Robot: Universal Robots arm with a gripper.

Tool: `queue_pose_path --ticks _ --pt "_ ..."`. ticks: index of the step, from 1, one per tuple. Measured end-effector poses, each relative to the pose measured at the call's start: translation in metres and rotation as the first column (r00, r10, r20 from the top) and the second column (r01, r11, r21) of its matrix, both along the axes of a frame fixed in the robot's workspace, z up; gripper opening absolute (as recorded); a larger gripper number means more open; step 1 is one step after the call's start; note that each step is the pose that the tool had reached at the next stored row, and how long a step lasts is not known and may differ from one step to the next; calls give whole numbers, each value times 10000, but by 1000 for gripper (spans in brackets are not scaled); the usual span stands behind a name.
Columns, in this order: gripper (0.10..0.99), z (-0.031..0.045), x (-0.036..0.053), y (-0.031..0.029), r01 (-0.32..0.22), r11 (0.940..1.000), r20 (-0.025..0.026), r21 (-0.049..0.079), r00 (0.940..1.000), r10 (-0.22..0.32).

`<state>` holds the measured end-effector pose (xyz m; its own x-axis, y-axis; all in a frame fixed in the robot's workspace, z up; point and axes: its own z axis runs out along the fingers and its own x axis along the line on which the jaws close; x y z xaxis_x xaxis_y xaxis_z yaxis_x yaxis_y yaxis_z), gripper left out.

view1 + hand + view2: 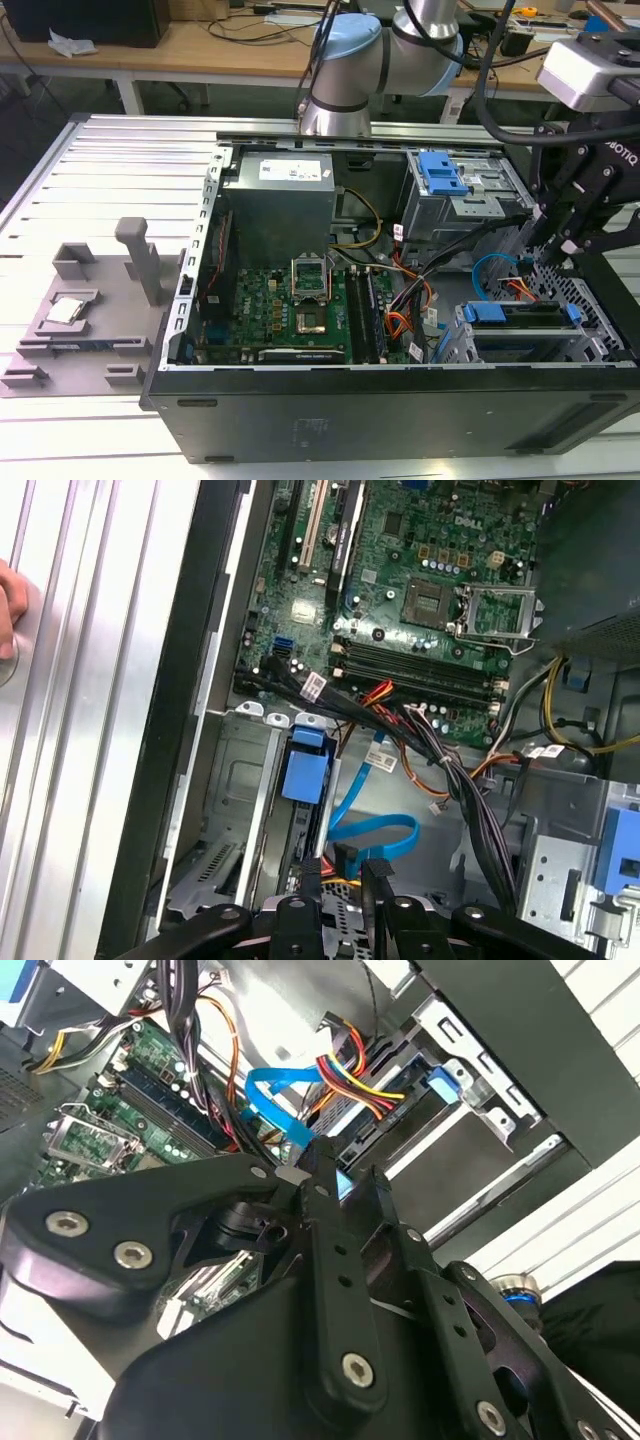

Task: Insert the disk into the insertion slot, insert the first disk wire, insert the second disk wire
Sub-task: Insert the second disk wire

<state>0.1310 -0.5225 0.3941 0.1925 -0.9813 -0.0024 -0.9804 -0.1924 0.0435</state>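
The gripper (343,1176) hangs inside the open computer case (380,410), at the exterior view's right. Its jaws are part open near the end of the blue data cable (280,1115), which loops away from them. Just past the fingertips lies the disk (520,322), seated in the insertion slot (590,302) with its blue carrier tabs showing at both ends. A bundle of red, yellow and black power wires (350,1065) runs toward the disk's end; whether it is plugged in I cannot tell. Further in lie the green motherboard (300,310) and the grey power supply (278,205). The case rests on a slatted metal bench (130,170), where a grey fixture (90,300) sits at the exterior view's left.
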Motion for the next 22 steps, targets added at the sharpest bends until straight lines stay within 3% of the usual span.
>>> queue_pose_path --ticks 4,11,16,22 --pt "302 -24 -18 4 -235 9997 -1 0 9997 235" --pt "302 -121 -65 100 -610 9980 -7 -138 9981 610" --pt "302 -182 -83 104 -766 9965 -21 -341 9971 766" --pt "302 -260 -90 104 -771 9962 -25 -392 9970 771"
